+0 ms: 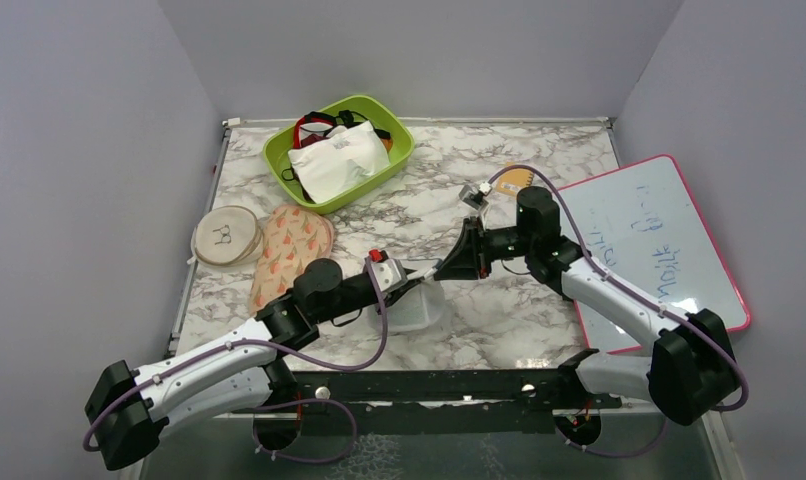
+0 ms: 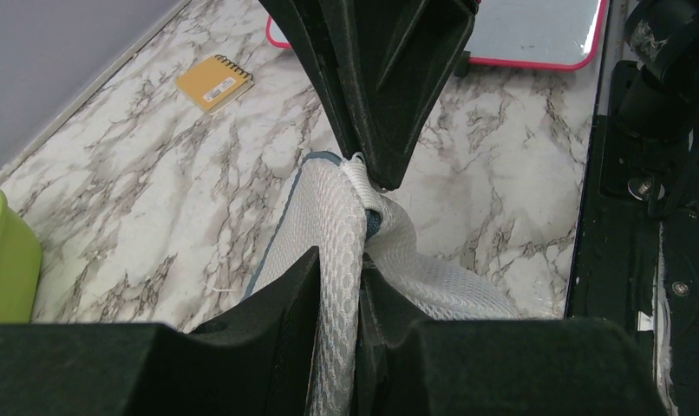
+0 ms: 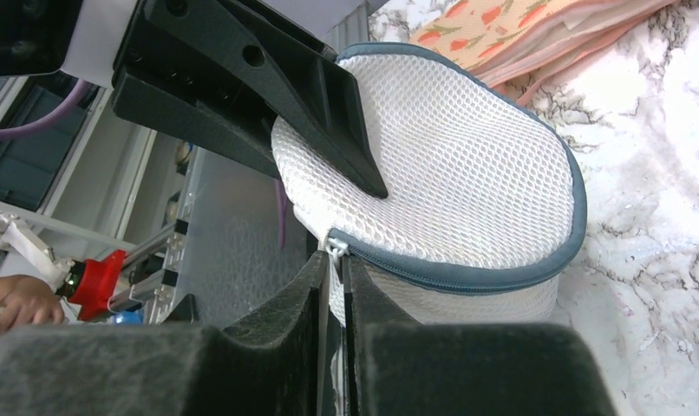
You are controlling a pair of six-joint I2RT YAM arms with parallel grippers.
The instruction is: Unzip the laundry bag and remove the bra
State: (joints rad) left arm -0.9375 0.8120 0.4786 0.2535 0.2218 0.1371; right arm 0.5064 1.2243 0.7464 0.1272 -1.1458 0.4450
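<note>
Unzipping step: my left gripper [image 2: 342, 269] clamps the laundry bag [image 3: 467, 173] rim, right gripper [image 3: 335, 263] pinches the zip pull [image 3: 333, 245] (band looks closed). Next, I'd drag it round.

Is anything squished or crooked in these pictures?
Yes. The laundry bag looks squished: the left tool pinches its mesh into a fold while the right tool grips its rim. The whiteboard on the right also lies crooked.

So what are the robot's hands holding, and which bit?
Both hold the laundry bag: the left gripper pinches its mesh edge, and the right gripper pinches it at the zip pull.
</note>
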